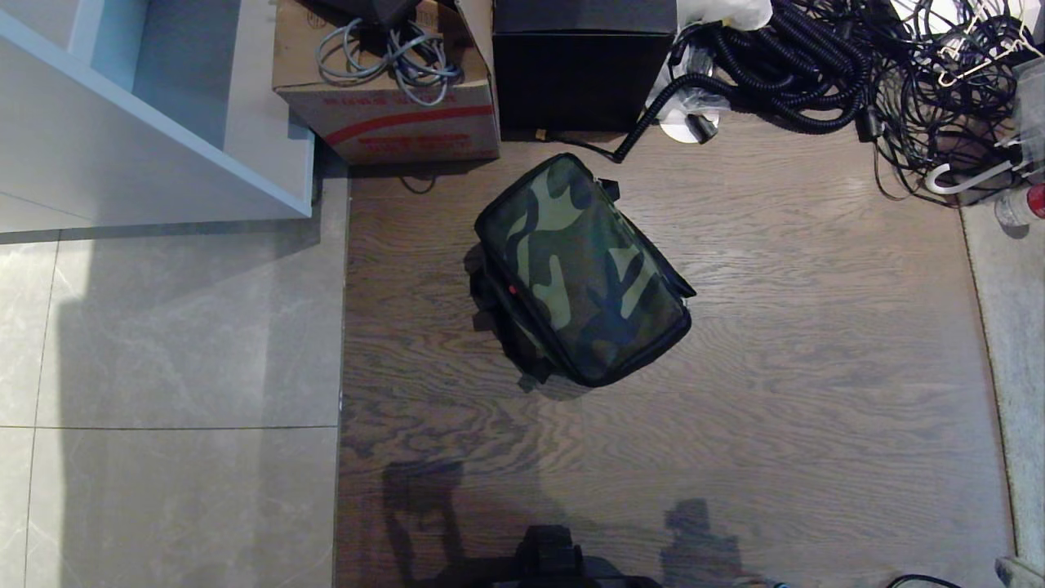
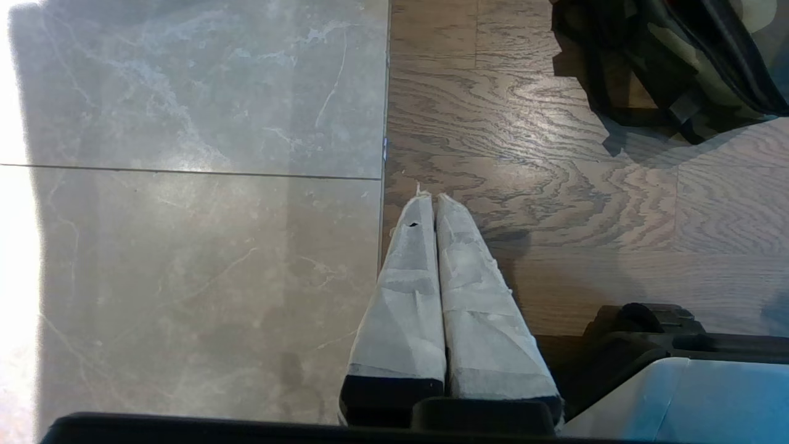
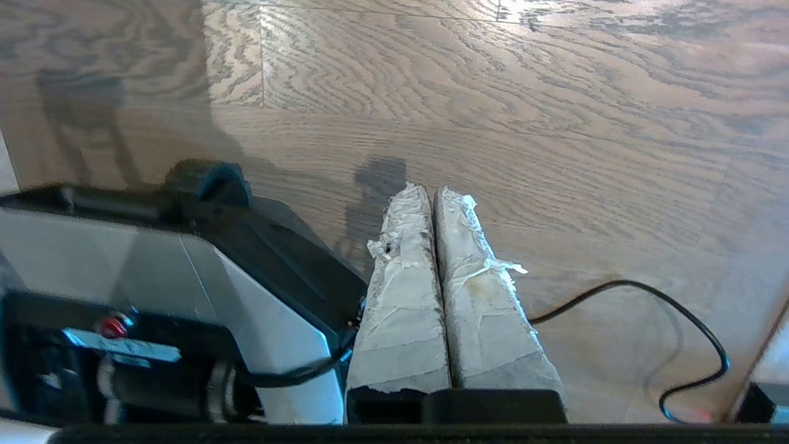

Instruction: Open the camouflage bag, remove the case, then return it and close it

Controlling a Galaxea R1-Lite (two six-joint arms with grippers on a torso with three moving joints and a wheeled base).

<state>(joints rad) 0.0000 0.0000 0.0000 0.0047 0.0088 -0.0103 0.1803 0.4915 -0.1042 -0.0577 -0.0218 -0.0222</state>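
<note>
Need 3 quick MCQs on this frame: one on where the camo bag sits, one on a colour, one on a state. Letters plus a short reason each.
1. Where does the camouflage bag sit?
A. on the grey tiles
B. on the wooden floor
C. on the white shelf unit

2. What colour is the band printed on the cardboard box?
A. red
B. blue
C. yellow

3. How is the bag's top flap?
A. thrown back, lining showing
B. removed and lying beside the bag
C. down, covering the bag

Answers:
1 B: in the head view wood grain surrounds the bag, with the grey tiles off to one side.
2 A: a red stripe runs across the box's front face.
3 C: the camouflage top lies flat over the bag and no lining or case shows; the left gripper and right gripper are both shut and away from it.
</note>
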